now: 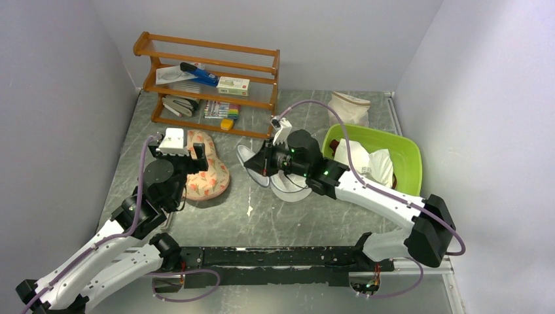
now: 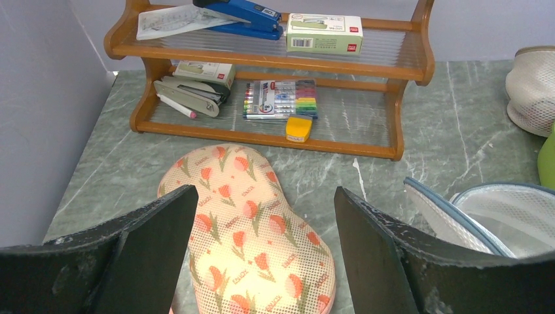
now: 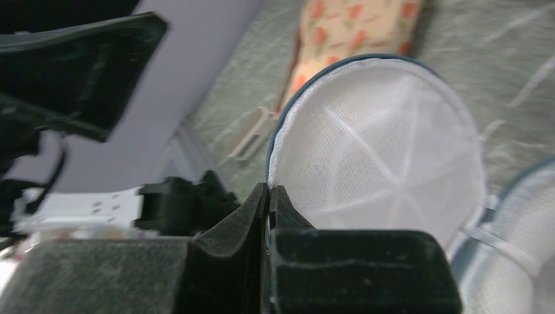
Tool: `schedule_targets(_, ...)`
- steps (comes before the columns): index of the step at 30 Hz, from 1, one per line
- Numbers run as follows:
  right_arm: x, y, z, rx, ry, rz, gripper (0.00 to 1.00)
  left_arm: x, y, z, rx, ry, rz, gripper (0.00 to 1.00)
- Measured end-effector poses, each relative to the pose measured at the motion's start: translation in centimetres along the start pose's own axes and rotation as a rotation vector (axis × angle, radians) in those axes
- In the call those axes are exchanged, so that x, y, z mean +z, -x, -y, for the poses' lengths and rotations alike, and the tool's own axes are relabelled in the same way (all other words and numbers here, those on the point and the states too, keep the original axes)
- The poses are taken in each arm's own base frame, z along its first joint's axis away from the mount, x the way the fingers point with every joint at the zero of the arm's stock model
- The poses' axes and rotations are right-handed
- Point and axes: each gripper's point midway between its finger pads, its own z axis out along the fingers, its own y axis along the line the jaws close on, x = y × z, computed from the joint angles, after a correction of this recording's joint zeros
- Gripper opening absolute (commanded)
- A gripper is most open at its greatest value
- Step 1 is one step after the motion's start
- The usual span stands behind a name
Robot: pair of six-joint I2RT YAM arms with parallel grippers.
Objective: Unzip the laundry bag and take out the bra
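Laundry bag: unzipped, halves spread, in front of wooden shelf, toward its right end.
Right claw: pinched shut on bag's upper rim.
Left claw: wide open, empty.
Bra: not visible; removal left.

Grey marbled table, wooden rack at back, floral padded case, open white laundry bag, green tub, cream sack.

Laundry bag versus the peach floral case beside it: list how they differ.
Colour: the laundry bag is white mesh with a blue rim; the floral case is peach with a tulip print. Shape: the laundry bag is round, the floral case two-lobed. State: the laundry bag is open, one half pinched up by the right gripper; the floral case lies flat. Both have a mesh surface.
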Motion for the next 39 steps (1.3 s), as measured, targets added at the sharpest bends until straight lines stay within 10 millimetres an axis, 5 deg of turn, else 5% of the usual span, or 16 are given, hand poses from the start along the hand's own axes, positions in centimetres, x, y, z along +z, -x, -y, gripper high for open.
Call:
schedule_targets(7,-0.7,0.1,-4.6,0.124,0.255,0.023,0.00,0.0,0.0,0.0,0.000,0.000,0.000,0.88)
schedule_targets(15,-1.4,-0.2,-5.5,0.255,0.381,0.049,0.00,0.2,-0.2,0.1,0.007,0.000,-0.008,0.88)
schedule_targets(27,-4.9,-0.7,3.8,0.424,0.200,0.164,0.00,0.3,-0.5,0.4,0.015,-0.005,-0.017,0.88)
schedule_targets(39,-7.2,-2.7,10.8,0.524,0.031,0.206,0.04,0.7,-1.1,0.8,0.031,-0.012,-0.037,0.88)
